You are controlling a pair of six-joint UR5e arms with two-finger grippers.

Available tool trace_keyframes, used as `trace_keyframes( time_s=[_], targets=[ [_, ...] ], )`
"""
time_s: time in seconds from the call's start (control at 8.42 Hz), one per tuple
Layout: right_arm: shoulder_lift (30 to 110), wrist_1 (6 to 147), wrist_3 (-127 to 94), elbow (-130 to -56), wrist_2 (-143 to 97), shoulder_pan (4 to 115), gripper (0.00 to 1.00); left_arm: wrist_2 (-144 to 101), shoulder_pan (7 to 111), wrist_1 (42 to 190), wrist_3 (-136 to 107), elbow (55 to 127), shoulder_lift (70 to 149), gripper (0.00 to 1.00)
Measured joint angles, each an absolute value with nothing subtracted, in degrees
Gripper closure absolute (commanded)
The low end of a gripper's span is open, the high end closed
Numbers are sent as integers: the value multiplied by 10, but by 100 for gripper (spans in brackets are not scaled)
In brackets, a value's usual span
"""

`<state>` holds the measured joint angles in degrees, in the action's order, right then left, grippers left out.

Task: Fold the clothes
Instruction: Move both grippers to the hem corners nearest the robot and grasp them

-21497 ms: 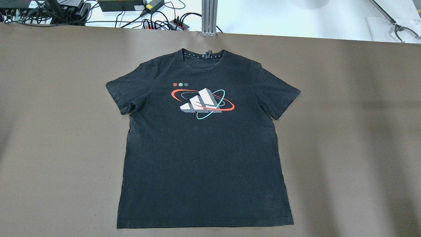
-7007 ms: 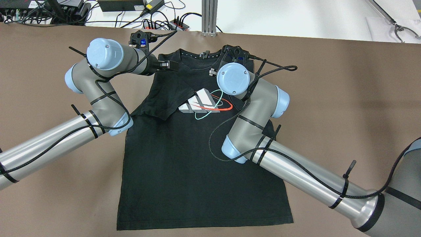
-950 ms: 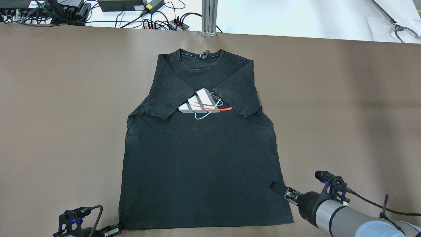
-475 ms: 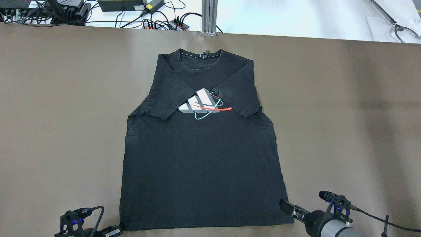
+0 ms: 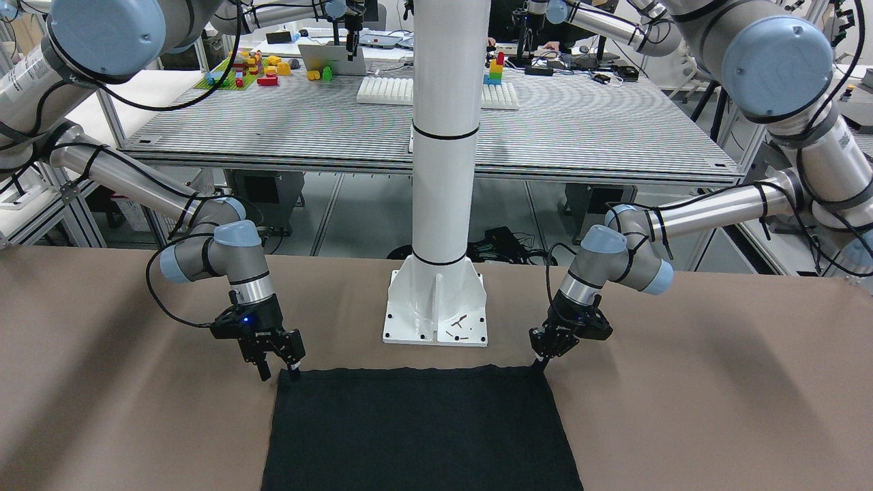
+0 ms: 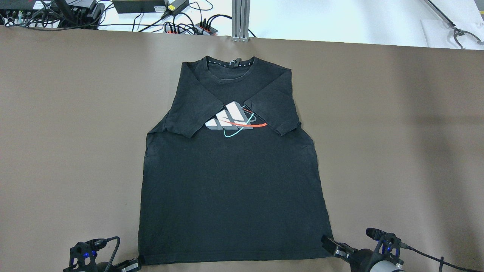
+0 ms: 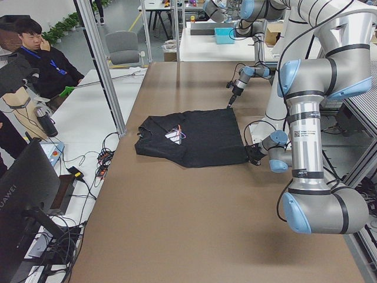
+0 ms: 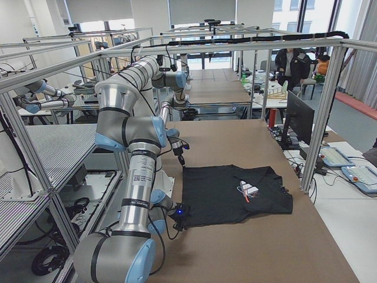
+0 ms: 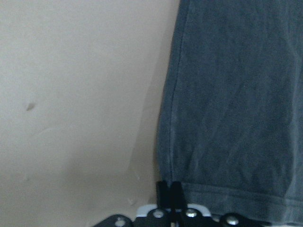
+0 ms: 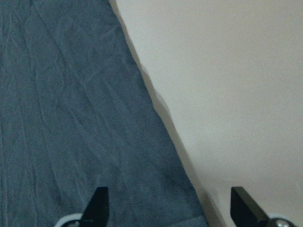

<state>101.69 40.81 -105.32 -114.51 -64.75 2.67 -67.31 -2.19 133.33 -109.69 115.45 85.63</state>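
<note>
Your right gripper (image 5: 278,369) has dropped to the mid-table T-shirt's (image 6: 234,196) 5 o'clock hem corner, jaws wide and empty, the left gripper (image 5: 543,358) closed tight at 7 o'clock; sleeves (image 6: 189,113) are folded in, the body fold remains.

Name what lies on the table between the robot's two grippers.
The black T-shirt's bottom hem spans from left gripper to right gripper, clearest in the front-facing view.

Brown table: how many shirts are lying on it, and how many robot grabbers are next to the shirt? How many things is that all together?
black T-shirt with a printed logo and folded-in sleeves: 1
two-finger grippers: 2 (left gripper, right gripper)
Total: 3
</note>
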Motion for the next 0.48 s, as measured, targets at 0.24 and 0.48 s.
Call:
trace_keyframes(
  time_s=[0.24, 0.48],
  targets=[
    [1018, 406, -1053, -1144, -646, 22, 38, -673, -22, 1333, -1097, 1154, 857, 100],
    [1020, 406, -1052, -1143, -645, 15, 37, -673, -21, 1333, -1097, 1154, 857, 100]
  ],
)
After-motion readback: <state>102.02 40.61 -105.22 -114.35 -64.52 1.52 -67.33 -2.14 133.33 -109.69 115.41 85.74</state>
